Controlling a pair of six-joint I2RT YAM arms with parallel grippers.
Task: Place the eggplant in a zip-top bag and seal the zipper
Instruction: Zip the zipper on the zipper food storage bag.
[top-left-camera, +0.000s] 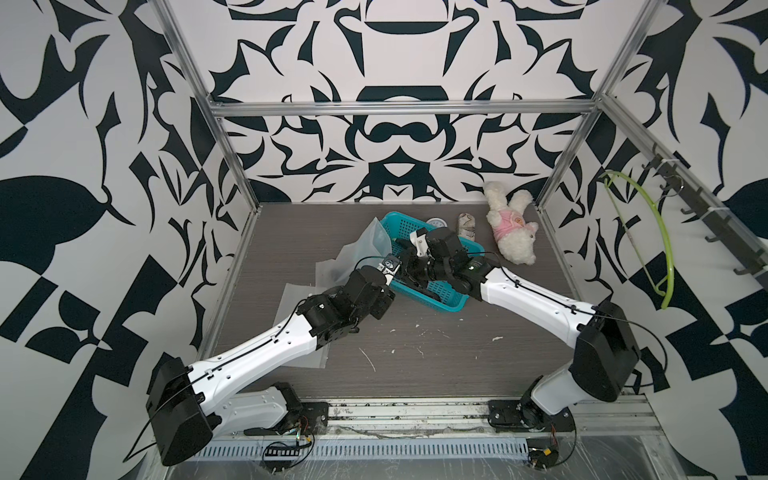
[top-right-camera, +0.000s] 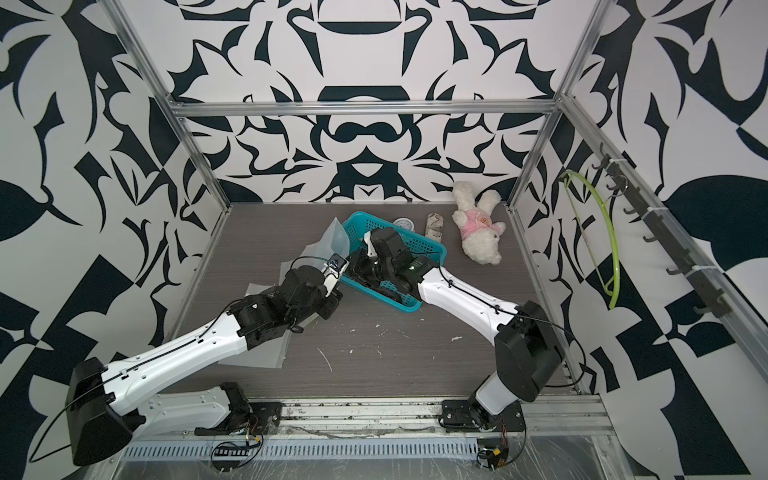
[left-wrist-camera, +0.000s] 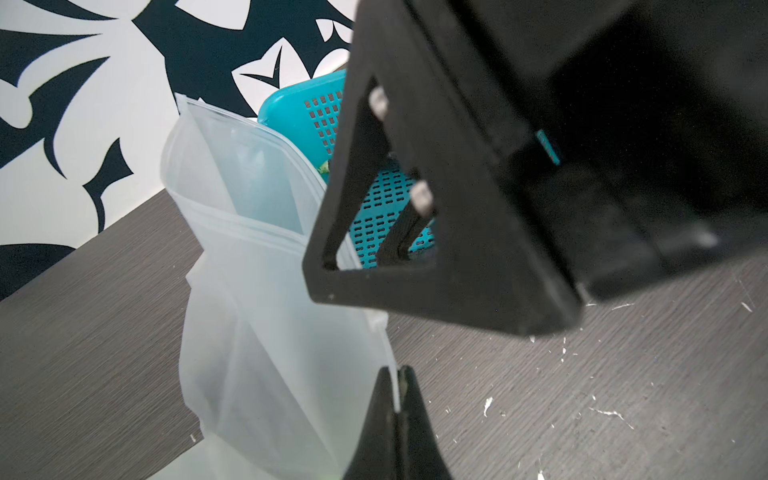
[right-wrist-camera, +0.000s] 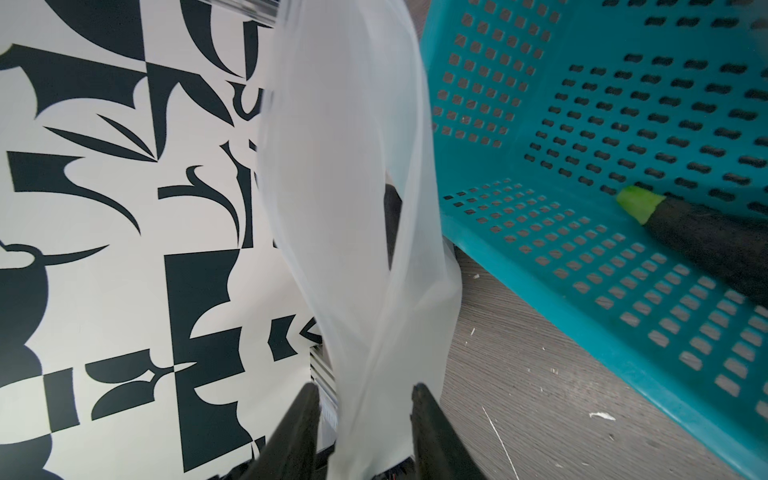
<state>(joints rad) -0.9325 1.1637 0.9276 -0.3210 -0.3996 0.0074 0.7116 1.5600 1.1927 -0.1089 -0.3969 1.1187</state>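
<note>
L gripper (left-wrist-camera: 397, 390) pinches bag (left-wrist-camera: 257, 291) — eggplant (right-wrist-camera: 706, 245) in basket (right-wrist-camera: 540, 257).

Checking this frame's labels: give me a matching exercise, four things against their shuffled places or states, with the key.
Things
1. eggplant
2. left gripper
3. right gripper
4. plush

Places or states
A. jaws apart, bag between them
B. lying in the basket
C. on the table, outside the basket
D. shut on the bag's edge

Pairs: 1-B; 2-D; 3-A; 4-C
</note>
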